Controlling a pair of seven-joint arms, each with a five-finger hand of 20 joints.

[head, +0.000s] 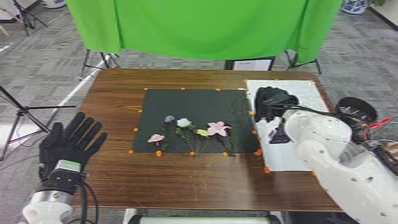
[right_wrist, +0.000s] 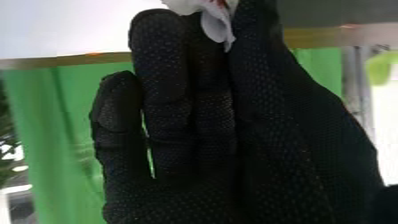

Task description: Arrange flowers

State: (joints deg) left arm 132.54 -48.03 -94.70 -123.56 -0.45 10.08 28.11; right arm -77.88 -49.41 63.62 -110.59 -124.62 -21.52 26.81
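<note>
The right robot hand [head: 274, 96] is pinching a white flower [right_wrist: 216, 26] over the white sheet [head: 289, 161] at right and should be gripping lightly, sparing petals, approaching the laid flowers [head: 184, 122] slowly; the left robot hand [head: 67, 145] is resting open at left.

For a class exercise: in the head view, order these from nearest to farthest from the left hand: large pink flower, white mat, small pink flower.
1. Small pink flower, black mat's left side.
2. Large pink flower, black mat's right side.
3. White mat, table's right.
</note>
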